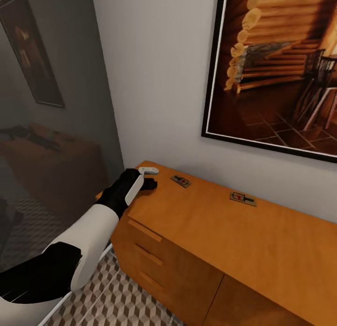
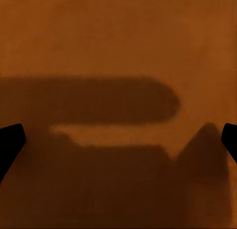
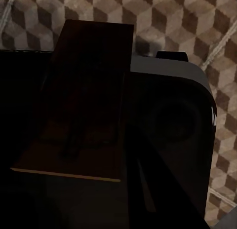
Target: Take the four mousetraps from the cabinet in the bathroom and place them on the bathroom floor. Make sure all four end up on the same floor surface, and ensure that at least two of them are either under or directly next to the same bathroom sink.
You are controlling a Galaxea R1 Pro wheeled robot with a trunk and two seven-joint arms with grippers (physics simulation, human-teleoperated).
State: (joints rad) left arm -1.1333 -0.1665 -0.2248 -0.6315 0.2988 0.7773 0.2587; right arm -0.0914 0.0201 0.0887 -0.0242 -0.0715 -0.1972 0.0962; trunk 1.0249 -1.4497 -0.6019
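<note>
Though small, tan mousetraps (image 1: 180, 181), red-spotted.

Ahead of you is a plain white wall (image 1: 159, 82). On it hangs a black-framed picture (image 1: 281, 68) of a log cabin interior. To your left, a grey reflective panel (image 1: 51, 129) shows a dim mirrored room and a second dark framed picture (image 1: 32, 54). The lighting is soft and even, with warm tones.
</note>
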